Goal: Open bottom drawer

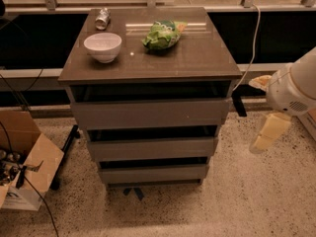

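The bottom drawer [153, 173] is the lowest and narrowest of three grey-brown flat fronts in a cabinet [148, 63] in the middle of the camera view. A dark gap shows above its front. The mid-width drawer front [153, 148] and the widest top front [150, 113] sit above it. My gripper [268, 134] hangs as a cream-coloured piece under the white arm [294, 85] at the right edge. It is to the right of the cabinet, about level with the middle drawer, and touches nothing.
On the cabinet top stand a white bowl [102, 46], a green chip bag [162, 35] and a can on its side [102, 18]. An open cardboard box [27, 164] with cables sits on the floor at left. A white cable [253, 38] hangs at right.
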Tool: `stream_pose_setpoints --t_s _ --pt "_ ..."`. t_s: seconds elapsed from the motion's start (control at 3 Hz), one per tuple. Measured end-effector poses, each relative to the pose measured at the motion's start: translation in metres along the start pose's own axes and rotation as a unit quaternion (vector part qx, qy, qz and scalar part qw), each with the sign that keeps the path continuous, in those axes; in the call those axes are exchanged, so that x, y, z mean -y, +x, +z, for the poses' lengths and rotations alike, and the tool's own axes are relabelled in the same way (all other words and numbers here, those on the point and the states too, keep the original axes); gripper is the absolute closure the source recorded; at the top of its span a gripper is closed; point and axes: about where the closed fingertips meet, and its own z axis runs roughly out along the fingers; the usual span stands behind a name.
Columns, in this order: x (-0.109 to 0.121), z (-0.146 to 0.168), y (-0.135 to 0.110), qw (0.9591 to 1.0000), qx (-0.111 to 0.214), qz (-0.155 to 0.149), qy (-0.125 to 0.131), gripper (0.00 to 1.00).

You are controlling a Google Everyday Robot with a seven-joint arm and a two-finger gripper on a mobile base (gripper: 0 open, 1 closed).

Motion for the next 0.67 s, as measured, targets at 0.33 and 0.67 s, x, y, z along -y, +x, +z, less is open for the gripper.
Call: stream_pose_setpoints --t_s 0.33,0.67 --pt "0.016 0.044 0.035 0.9997 -0.021 -0.011 0.003 0.00" --pt "0.025 0.090 0.076 0.9976 -0.066 -0.023 -0.002 0.00"
